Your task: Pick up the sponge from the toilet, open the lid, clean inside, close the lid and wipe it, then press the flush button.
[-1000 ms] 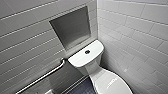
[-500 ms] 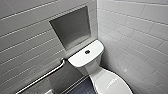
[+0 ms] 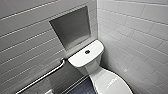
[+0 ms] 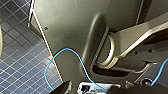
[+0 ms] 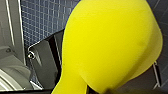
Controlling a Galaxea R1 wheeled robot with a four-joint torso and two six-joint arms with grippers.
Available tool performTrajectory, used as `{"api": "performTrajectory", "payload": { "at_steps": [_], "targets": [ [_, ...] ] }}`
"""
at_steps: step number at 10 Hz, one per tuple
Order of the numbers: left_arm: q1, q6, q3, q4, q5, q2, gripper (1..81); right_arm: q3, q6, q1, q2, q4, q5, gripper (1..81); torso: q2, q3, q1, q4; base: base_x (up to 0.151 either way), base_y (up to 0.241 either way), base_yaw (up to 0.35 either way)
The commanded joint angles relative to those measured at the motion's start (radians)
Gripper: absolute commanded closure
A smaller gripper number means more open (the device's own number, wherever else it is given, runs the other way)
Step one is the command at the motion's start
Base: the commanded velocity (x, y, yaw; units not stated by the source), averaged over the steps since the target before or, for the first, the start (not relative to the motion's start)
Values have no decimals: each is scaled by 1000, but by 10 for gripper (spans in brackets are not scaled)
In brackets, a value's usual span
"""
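- Head view: lid point(image 3: 122, 87) is cut off by the bottom edge, front part unseen.
- Grey mark point(image 3: 111, 83) on the lid is blurred, lettering unreadable.
- Grab bar point(image 3: 42, 76): lower end runs out past the bottom edge.
- Small white object point(image 3: 49, 92) just beside that end is barely in frame; cannot identify.
- Right wrist view: sponge point(image 5: 107, 42) is cut off at the top and bottom edges and hides much of the tiled floor point(image 5: 42, 20) behind it.
- Left wrist view: blue cable point(image 4: 66, 49) leaves at the bottom edge, ends unseen.

the sponge point(image 5: 110, 42) is bright yellow. toilet point(image 3: 81, 61) and lid point(image 3: 120, 85) are white, the lid bearing a grey mark; flush button point(image 3: 87, 52) dark. floor point(image 4: 18, 62): dark blue small squares, pale grout. cable point(image 4: 65, 49) light blue.
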Motion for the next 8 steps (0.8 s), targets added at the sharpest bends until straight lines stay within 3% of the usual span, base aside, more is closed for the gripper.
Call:
{"api": "performTrajectory", "payload": {
  "at_steps": [1,3,8],
  "targets": [
    [0,0,-1,1,90,-19,10,118,-426,172,-104,418,-173,811,0,0,0,0,0,0,0],
    [0,0,-1,1,89,-13,10,107,-459,265,-113,359,-214,811,0,0,0,0,0,0,0],
    [0,0,-1,3,84,-6,10,314,-460,508,-167,216,-219,811,0,0,0,0,0,0,0]
  ]
}}
